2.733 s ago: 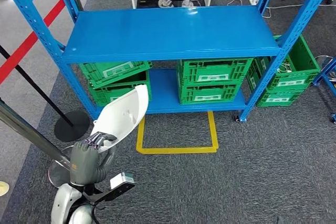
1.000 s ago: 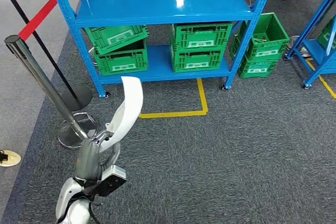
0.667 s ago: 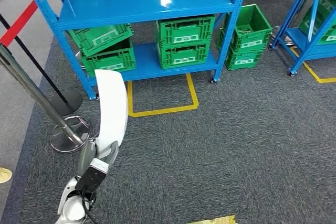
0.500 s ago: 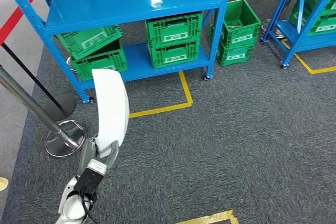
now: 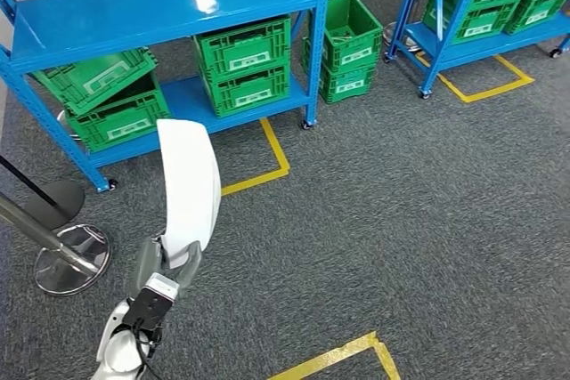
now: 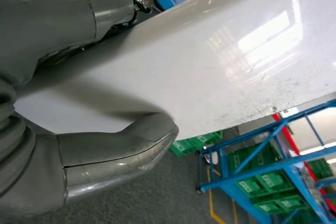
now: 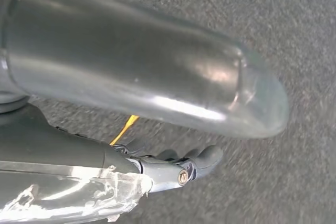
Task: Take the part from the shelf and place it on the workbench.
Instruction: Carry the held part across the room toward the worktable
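The part (image 5: 191, 186) is a white, curved, glossy shell. My left hand (image 5: 163, 261) grips its lower end and holds it upright over the grey carpet, in front of the blue shelf (image 5: 154, 6). In the left wrist view the part (image 6: 222, 72) lies between my grey thumb (image 6: 118, 150) and the fingers (image 6: 71, 14) pressed on its other face. My right hand (image 7: 118, 77) hangs over the carpet; the thumb stands apart from the straight fingers (image 7: 186, 167) with nothing between them.
Green crates (image 5: 245, 64) fill the shelf's lower level, and two more (image 5: 343, 46) stand beside its post. A second blue rack (image 5: 470, 15) with crates is at the far right. A stanchion base (image 5: 70, 260) sits left of my arm. Yellow tape (image 5: 336, 358) marks the floor.
The whole view has swung, so the shelf now lies at the upper left and a second rack has come in on the right. The part stays in my left hand, now upright.
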Robot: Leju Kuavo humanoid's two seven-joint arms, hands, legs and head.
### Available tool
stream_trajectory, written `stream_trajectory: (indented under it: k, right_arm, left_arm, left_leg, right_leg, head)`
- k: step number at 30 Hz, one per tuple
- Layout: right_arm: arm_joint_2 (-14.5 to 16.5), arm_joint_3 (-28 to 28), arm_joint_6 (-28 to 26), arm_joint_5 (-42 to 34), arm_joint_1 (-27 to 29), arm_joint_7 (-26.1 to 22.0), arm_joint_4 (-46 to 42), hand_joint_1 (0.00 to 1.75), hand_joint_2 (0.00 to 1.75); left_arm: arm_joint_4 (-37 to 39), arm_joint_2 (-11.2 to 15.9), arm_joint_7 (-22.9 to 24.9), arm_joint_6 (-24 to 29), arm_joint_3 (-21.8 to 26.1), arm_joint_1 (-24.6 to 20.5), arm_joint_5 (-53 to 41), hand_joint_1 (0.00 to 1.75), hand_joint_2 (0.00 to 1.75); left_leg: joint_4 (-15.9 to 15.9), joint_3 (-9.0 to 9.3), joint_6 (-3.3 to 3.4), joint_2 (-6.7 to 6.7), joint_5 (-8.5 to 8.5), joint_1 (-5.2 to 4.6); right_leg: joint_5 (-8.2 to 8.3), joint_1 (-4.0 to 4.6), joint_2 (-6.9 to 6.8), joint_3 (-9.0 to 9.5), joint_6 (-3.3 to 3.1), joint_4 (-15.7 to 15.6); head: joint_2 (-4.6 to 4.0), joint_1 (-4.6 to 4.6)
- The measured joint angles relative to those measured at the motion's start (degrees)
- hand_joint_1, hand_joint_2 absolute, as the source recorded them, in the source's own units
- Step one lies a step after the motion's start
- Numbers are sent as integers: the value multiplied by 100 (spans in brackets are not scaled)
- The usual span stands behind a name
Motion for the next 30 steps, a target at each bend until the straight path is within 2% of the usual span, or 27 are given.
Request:
stream_trajectory:
  k: [1,2,3,4,5,6,7,8,9,10,13,15,17,18,19,20,21,22,23,24,25,26,28,29,30]
  right_arm:
    - [1,1,-17,-3,-7,0,1,0,0]
    - [1,3,-35,-4,-17,0,1,0,0]
    - [2,5,-51,-5,-23,0,2,0,0]
    - [2,7,-66,-7,-23,0,2,0,0]
    - [3,7,-79,-12,-21,0,2,0,0]
    - [3,7,-94,-19,-17,0,2,0,0]
    - [3,7,-115,-32,-17,0,2,0,0]
    - [5,12,-138,-51,-22,0,2,0,0]
    - [8,21,-164,-76,-30,0,4,0,0]
    - [10,34,-195,-106,-36,0,5,0,0]
    - [15,63,-263,-173,-23,0,9,0,0]
    - [19,72,-275,-185,-19,-1,10,0,0]
    - [21,85,-277,-193,-27,-1,10,0,0]
    - [22,94,-279,-201,-30,-1,11,0,0]
    - [22,104,-290,-216,-28,0,14,0,0]
    - [22,113,-309,-238,-25,0,16,0,0]
    - [22,120,-335,-265,-22,0,20,0,0]
    - [24,131,-364,-295,-20,0,24,0,0]
    - [27,146,-390,-322,-21,0,28,0,0]
    - [31,165,-415,-343,-26,-1,33,0,0]
    - [36,187,-437,-361,-29,-1,37,0,0]
    - [39,205,-455,-373,-26,-1,43,0,0]
    - [44,230,-481,-383,-3,-1,53,0,0]
    - [44,240,-489,-387,10,-1,57,0,0]
    - [45,250,-495,-391,12,-1,59,0,0]
  left_arm:
    - [4,-2,0,-3,5,-4,-5,175,175]
    - [12,-3,2,-8,9,-3,-8,175,175]
    - [23,-3,6,-16,14,-3,-10,175,175]
    - [36,-3,11,-22,16,-3,-10,175,175]
    - [46,-5,18,-27,16,-5,-8,175,175]
    - [53,-9,27,-29,16,-7,-5,175,175]
    - [57,-13,38,-29,16,-11,-2,175,175]
    - [59,-16,49,-28,18,-17,3,175,175]
    - [60,-18,57,-28,20,-24,5,175,175]
    - [60,-19,62,-27,22,-31,8,175,175]
    - [60,-30,63,-27,25,-45,11,175,175]
    - [59,-34,63,-26,25,-50,11,175,175]
    - [62,-31,63,-25,25,-43,11,175,175]
    - [66,-28,63,-24,25,-38,11,175,175]
    - [72,-25,63,-23,25,-33,11,175,175]
    - [79,-22,63,-22,25,-30,11,175,175]
    - [85,-20,63,-22,25,-30,11,175,175]
    - [90,-20,63,-22,25,-30,12,175,175]
    - [92,-20,63,-22,25,-31,13,175,175]
    - [95,-20,62,-22,25,-32,13,175,175]
    - [101,-20,62,-23,24,-33,13,175,175]
    - [109,-20,61,-24,24,-33,13,175,175]
    - [123,-27,61,-26,24,-37,13,175,175]
    - [127,-34,61,-28,23,-39,13,175,175]
    - [130,-40,60,-30,23,-40,13,175,175]
  left_leg:
    - [-3,-5,13,79,8,1]
    - [-2,-14,22,162,10,0]
    - [-1,-21,24,248,12,-1]
    - [0,-25,25,331,13,-2]
    - [0,-26,24,411,12,-1]
    - [1,-22,18,484,9,0]
    - [6,-15,3,552,3,1]
    - [17,-13,-25,608,-10,-14]
    - [30,-12,-56,656,-22,-30]
    - [41,-11,-88,697,-28,-48]
    - [59,-8,-163,781,-48,-49]
    - [297,-102,-221,612,-253,-25]
    - [1001,-417,-254,363,-655,-12]
    - [1398,-606,-255,302,-819,-10]
    - [1668,-742,-249,272,-887,-11]
    - [1734,-783,-237,255,-836,-12]
    - [1574,-715,-218,235,-680,-12]
    - [1237,-556,-189,177,-458,-12]
    - [840,-371,-149,47,-254,-12]
    - [475,-205,-114,-77,-118,-3]
    - [228,-99,-96,-183,-51,-3]
    - [110,-57,-88,-238,-46,-7]
    - [46,-49,-82,-150,-29,-9]
    - [16,-39,-64,-90,-6,-1]
    - [-14,-26,-42,-19,17,11]
  right_leg:
    - [-192,5,-171,-147,19,331]
    - [-401,5,-271,-324,43,739]
    - [-558,1,-310,-476,63,1108]
    - [-623,-2,-323,-546,76,1321]
    - [-582,-4,-335,-499,86,1310]
    - [-452,-7,-362,-328,91,1060]
    - [-288,-8,-440,-68,96,653]
    - [-170,2,-538,189,87,245]
    - [-95,7,-607,372,55,-60]
    - [-73,14,-647,463,11,-221]
    - [-63,23,-510,426,-144,-243]
    - [-33,8,-409,401,-219,-249]
    - [-8,1,-299,368,-263,-251]
    - [1,4,-236,350,-276,-251]
    - [10,7,-166,337,-283,-250]
    - [19,10,-95,329,-285,-250]
    - [27,11,-22,327,-282,-249]
    - [35,10,52,328,-272,-249]
    - [45,5,119,323,-256,-248]
    - [56,6,188,306,-236,-238]
    - [73,-2,247,278,-206,-234]
    - [93,-17,304,246,-170,-236]
    - [132,-44,382,182,-93,-252]
    - [110,-40,307,143,-63,-217]
    - [27,-28,170,65,-37,-87]
  head:
    - [0,24]
    - [0,46]
    - [0,50]
    - [0,50]
    - [0,51]
    - [0,51]
    - [0,51]
    - [0,56]
    - [0,50]
    - [0,41]
    - [0,23]
    - [0,17]
    - [0,9]
    - [0,9]
    - [0,10]
    - [0,12]
    - [0,10]
    - [0,9]
    - [0,7]
    - [0,5]
    - [0,10]
    - [0,8]
    - [0,9]
    - [0,17]
    - [0,48]
